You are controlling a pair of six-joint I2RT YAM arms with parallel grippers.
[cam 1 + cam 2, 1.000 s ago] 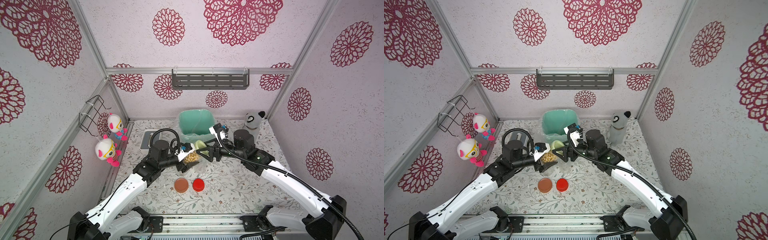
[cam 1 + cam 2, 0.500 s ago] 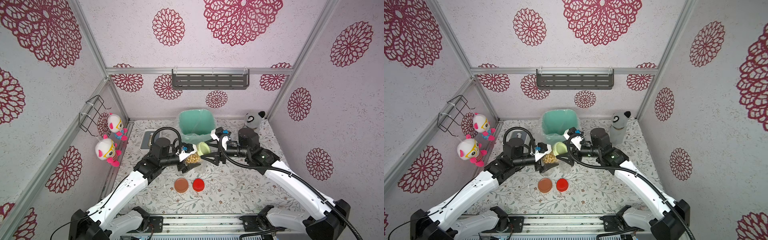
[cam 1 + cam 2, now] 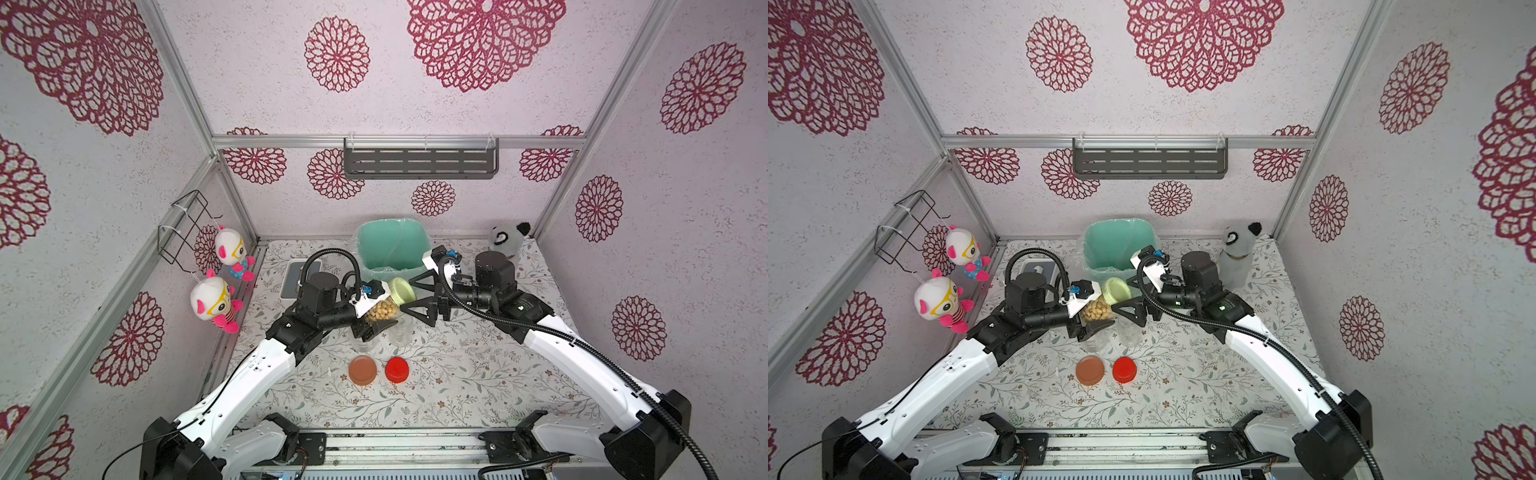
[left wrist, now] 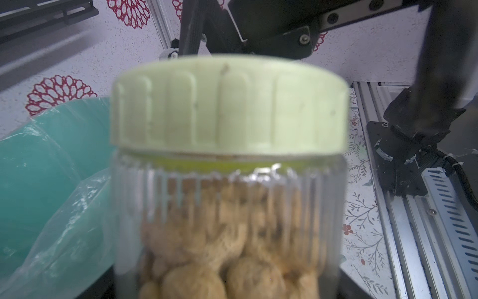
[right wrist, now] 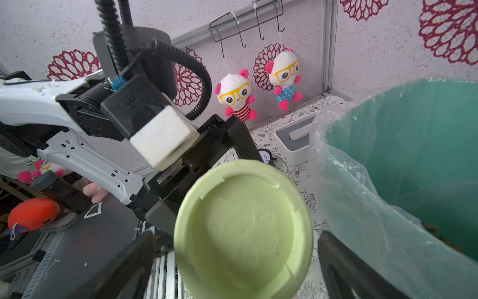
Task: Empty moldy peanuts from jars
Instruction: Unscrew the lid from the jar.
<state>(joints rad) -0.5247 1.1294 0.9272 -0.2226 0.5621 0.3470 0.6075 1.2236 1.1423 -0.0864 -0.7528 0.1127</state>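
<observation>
A clear jar (image 3: 380, 311) of tan moldy peanuts (image 4: 219, 246) lies on its side in the air, with my left gripper (image 3: 376, 315) shut on its body. Its pale green lid (image 3: 402, 289) is on and faces my right gripper (image 3: 409, 296). That gripper is open, with its black fingers (image 5: 124, 269) either side of the lid (image 5: 243, 233) and a gap on each side. Two lidless clear jars (image 3: 362, 343) (image 3: 400, 334) stand on the table below. A brown lid (image 3: 363, 370) and a red lid (image 3: 397, 369) lie in front of them.
A mint-green bin (image 3: 392, 249) lined with clear plastic stands just behind the grippers. A white scale (image 3: 299, 278) sits at the back left and a panda plush (image 3: 507, 237) at the back right. Two plush dolls (image 3: 216, 299) hang on the left wall.
My right gripper's jaws have spread wider off the green lid and the right arm has drawn back a little to the right. The left gripper and its jar have stayed still.
</observation>
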